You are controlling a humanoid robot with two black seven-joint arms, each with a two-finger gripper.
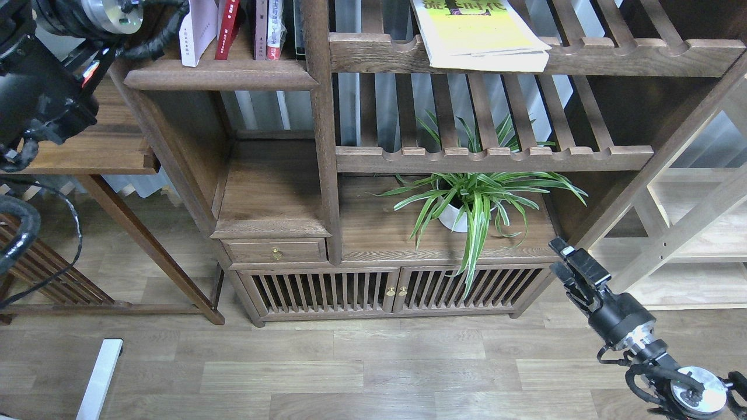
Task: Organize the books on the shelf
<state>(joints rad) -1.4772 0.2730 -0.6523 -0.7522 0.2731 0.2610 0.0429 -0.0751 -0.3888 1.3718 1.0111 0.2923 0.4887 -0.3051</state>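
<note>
The white-lavender book (197, 30) stands on the dark-brown shelf (219, 77) at top left, leaning against the upright red book (228, 29). The large yellow-green book (478, 32) lies flat on the upper slatted rack (613, 57) to the right. My left arm's wrist (108, 13) is just left of the white-lavender book; its gripper is past the top edge, out of view. My right gripper (558, 259) is low at the right, by the cabinet's corner, with its fingers a little apart and nothing between them.
Other upright books (268, 29) stand right of the red one. A potted spider plant (467, 204) sits on the cabinet top under a lower slatted rack (496, 158). A side table (87, 151) is at left, and pale shelving (694, 233) at right.
</note>
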